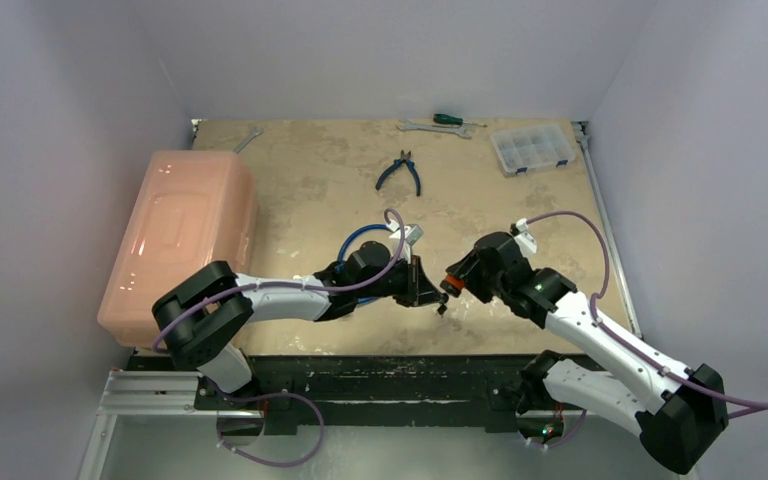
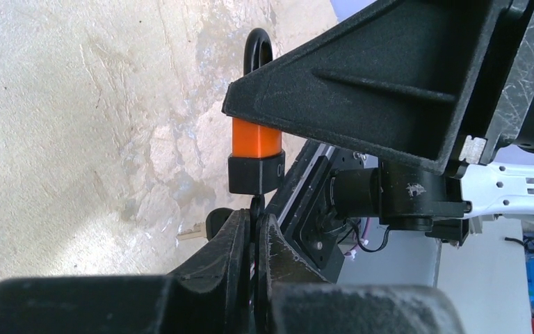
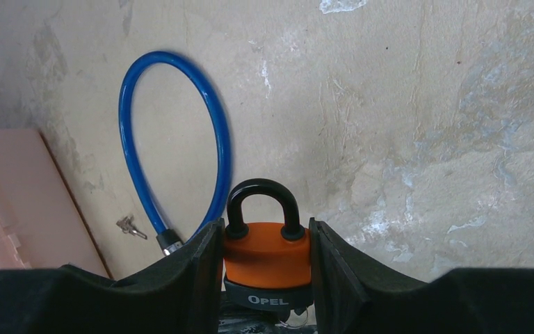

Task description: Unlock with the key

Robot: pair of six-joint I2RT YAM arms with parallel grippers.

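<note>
An orange padlock (image 3: 267,254) with a black shackle and a black base marked OPEL is clamped between the fingers of my right gripper (image 3: 267,268), held above the table. Its shackle is closed. In the left wrist view the padlock (image 2: 254,146) hangs base toward my left gripper (image 2: 255,233), whose fingers are shut on the black head of a key (image 2: 256,209) set into the lock's base. A second key (image 2: 198,231) dangles beside it. In the top view the two grippers meet at the padlock (image 1: 447,285) near the table's front middle.
A blue cable lock (image 3: 174,139) with small keys (image 3: 131,227) lies on the table under the arms. A pink plastic box (image 1: 185,235) stands at the left. Blue pliers (image 1: 400,172), wrenches, a screwdriver (image 1: 450,119) and a clear parts case (image 1: 532,149) lie at the back.
</note>
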